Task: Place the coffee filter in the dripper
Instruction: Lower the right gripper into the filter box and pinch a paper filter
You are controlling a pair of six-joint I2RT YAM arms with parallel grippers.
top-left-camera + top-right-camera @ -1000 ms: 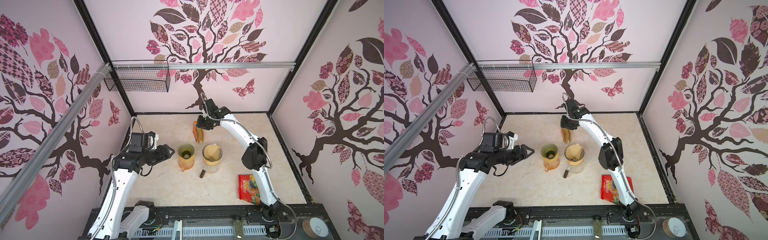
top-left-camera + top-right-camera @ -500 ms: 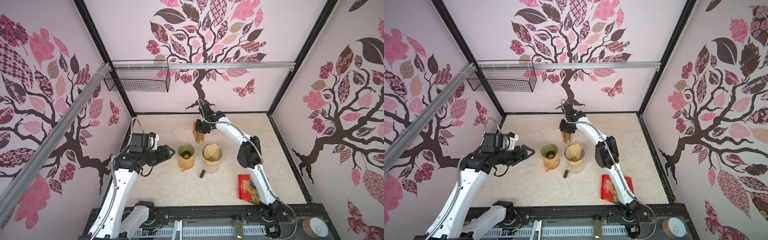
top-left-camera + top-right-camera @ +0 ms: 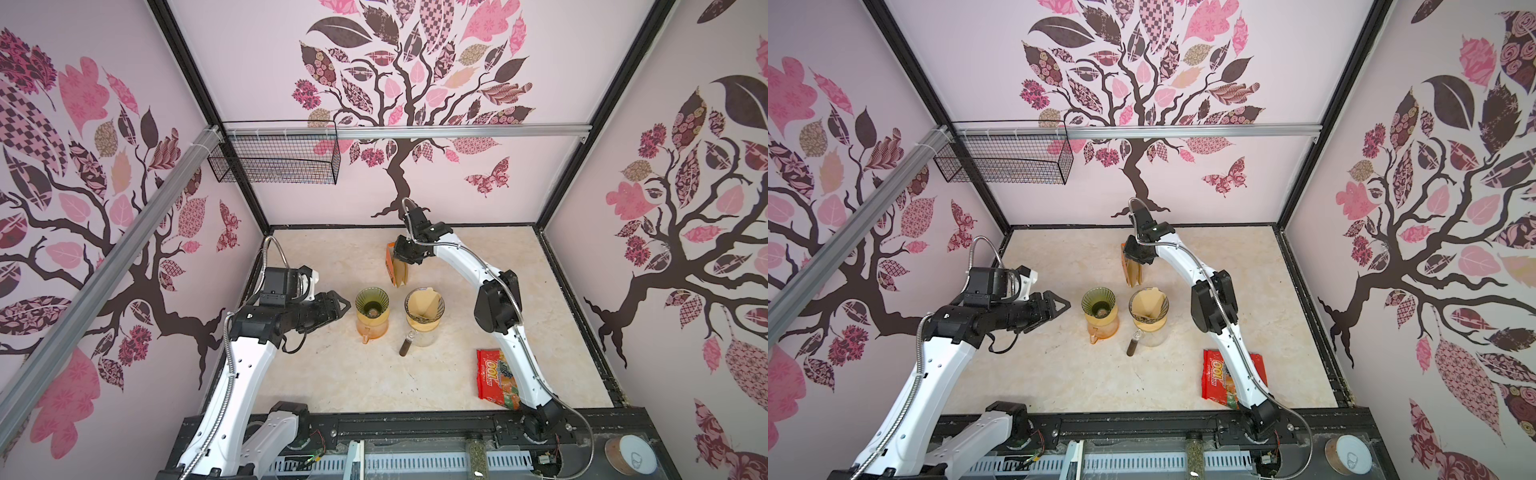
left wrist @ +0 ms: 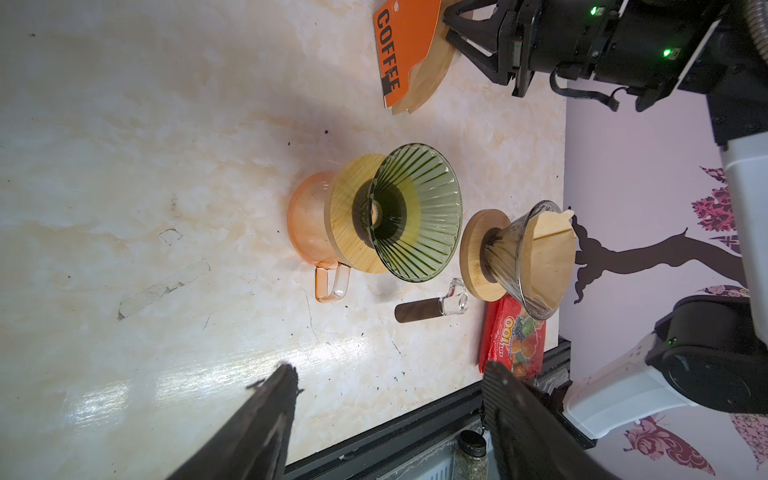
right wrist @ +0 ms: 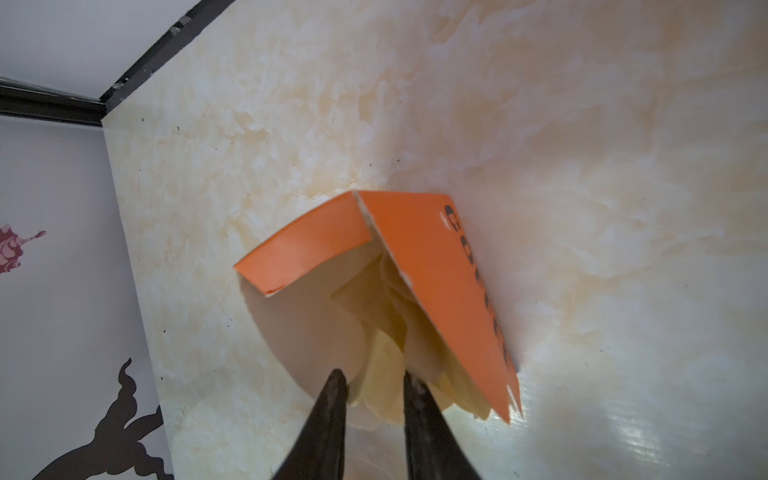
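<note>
Black fingers of the right pincer [image 5: 372, 376] stand a narrow way apart, with the pale edges of the paper filters [image 5: 382, 390] between them. Whether they truly pinch the paper or only straddle it, I cannot tell. The filters fan out of an orange pack [image 5: 436, 270] printed COFFEE, which rests on the marbled counter [image 5: 582, 166] with one flap lifted. In both top views the pack [image 3: 390, 259] sits a little below the middle of the frame, toward the back wall, and the right pincer is at its upper end.

Just below the pack, two brewers stand side by side. The one on the left is a green dripper [image 3: 372, 301], its ribbed inside bare, on an orange glass jug [image 3: 370, 328]. The one on the right is a smoky dripper [image 3: 424, 309] with a brown filter [image 3: 426, 301] seated in it. It sits on a wooden collar over a clear server with a dark handle [image 3: 405, 345].

The left pincer [image 3: 343, 305] hovers just left of the green dripper, and in the left wrist view its fingers [image 4: 274, 399] are spread wide with nothing between them.

A red snack bag [image 3: 496, 378] lies at the lower right of the counter, partly under the right arm, and a wire basket [image 3: 274, 158] hangs at the upper left
</note>
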